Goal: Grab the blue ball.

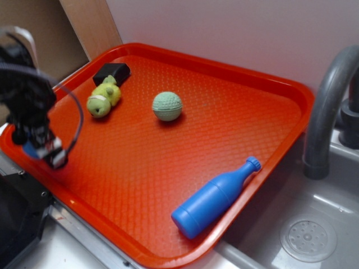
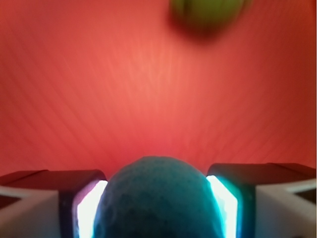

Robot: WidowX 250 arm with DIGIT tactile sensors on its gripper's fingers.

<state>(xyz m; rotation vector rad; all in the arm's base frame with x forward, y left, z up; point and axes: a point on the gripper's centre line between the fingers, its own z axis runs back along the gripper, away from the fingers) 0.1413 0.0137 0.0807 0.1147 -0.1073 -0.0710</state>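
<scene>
The blue ball [image 2: 157, 203], dimpled and dark blue, fills the gap between my two fingers in the wrist view, and both pads [image 2: 91, 208] press against its sides. My gripper [image 2: 157, 183] is shut on it. In the exterior view the gripper [image 1: 42, 148] sits at the left edge of the red tray [image 1: 235, 129]. There only a small blue patch of the ball [image 1: 30, 150] shows between the fingers. The arm hides the rest of the ball there.
On the tray lie a pale green dimpled ball [image 1: 167, 106], a green plush toy [image 1: 104, 98] beside a black block [image 1: 111, 73], and a blue plastic bottle [image 1: 216, 196] near the front right rim. A sink with a grey faucet [image 1: 328, 106] is to the right. A blurred green thing [image 2: 208, 12] is ahead.
</scene>
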